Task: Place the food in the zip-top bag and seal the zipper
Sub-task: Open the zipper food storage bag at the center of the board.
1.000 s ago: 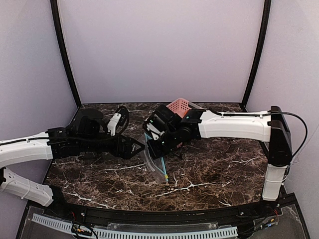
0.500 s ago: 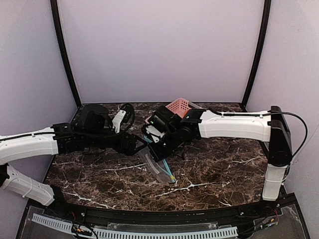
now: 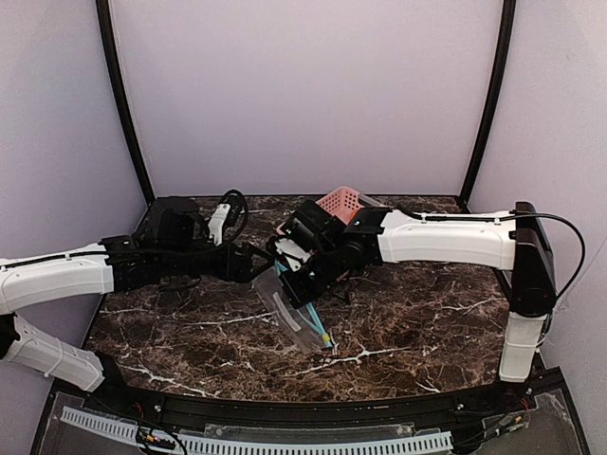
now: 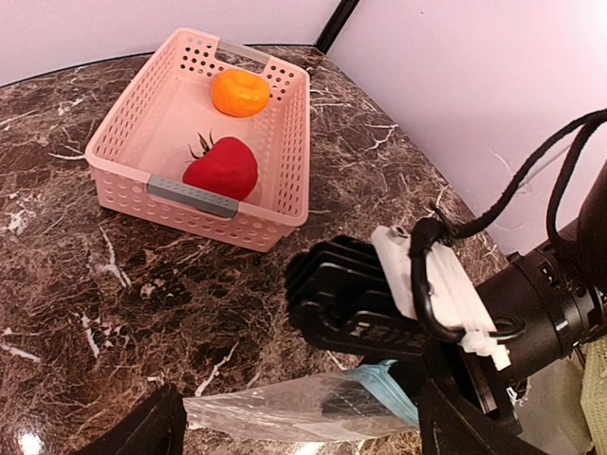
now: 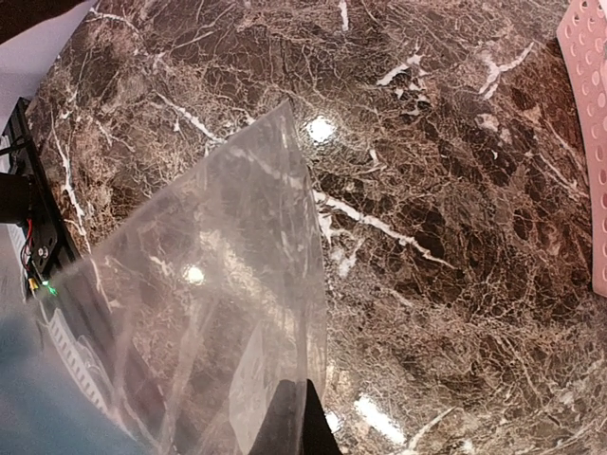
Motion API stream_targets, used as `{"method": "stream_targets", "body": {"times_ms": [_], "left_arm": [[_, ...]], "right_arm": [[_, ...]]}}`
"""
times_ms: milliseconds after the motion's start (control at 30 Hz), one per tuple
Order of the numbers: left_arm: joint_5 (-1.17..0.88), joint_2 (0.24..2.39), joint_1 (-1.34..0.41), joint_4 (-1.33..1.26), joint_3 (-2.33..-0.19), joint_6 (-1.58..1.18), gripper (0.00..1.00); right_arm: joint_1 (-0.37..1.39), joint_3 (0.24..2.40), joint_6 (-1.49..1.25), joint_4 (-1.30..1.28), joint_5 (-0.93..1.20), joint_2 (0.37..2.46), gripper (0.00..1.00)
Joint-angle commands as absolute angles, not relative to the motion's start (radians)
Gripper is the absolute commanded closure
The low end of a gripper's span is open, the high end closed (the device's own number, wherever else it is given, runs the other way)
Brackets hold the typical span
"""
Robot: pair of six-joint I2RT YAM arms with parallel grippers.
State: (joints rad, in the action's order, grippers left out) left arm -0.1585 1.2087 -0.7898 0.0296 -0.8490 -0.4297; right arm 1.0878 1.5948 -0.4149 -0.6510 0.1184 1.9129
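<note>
The clear zip-top bag (image 3: 296, 313) hangs above the table with its teal-blue zipper (image 3: 316, 320) along one edge. My right gripper (image 3: 296, 273) is shut on the bag's upper edge; in the right wrist view the closed fingertips (image 5: 299, 417) pinch the plastic (image 5: 218, 313). My left gripper (image 3: 258, 268) is open at the bag's left corner. In the left wrist view the bag (image 4: 294, 408) and zipper (image 4: 391, 389) lie between its spread fingers (image 4: 142, 431). The orange food (image 4: 239, 92) and red food (image 4: 220, 168) sit in the pink basket (image 4: 190, 194).
The pink basket (image 3: 340, 202) stands on the marble table at the back, behind the right arm; its edge shows in the right wrist view (image 5: 588, 142). The right gripper's black body (image 4: 379, 303) fills the space just above the bag.
My left gripper has moved slightly left and back. The bag, held by the right gripper, has swung slightly left and flattened out toward it.
</note>
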Motion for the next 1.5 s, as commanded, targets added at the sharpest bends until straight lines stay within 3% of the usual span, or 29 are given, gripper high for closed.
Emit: {"method": "stream_targets", "body": {"times_ms": [0,633,867,1167,1467], "left_arm": [[-0.235,1.230,-0.790,0.011,-0.866,-0.415,0.13],[-0.216,1.314,-0.804,0.020,-0.921,-0.390,0.09],[-0.154,1.312,-0.817,0.118,-0.946,-0.329,0.25],[-0.139,1.292,-0.817,0.181,-0.945,-0.242,0.40],[-0.219,1.281,-0.818,0.208,-0.972,-0.070,0.45]], "right_arm": [[1.097,1.631,-0.399,-0.635,0.125,1.904,1.00],[1.097,1.667,-0.399,-0.676,0.094,1.938,1.00],[1.097,1.671,-0.402,-0.694,0.069,1.936,1.00],[1.096,1.665,-0.378,-0.695,0.100,1.927,1.00],[1.097,1.644,-0.325,-0.700,0.192,1.920,1.00]]}}
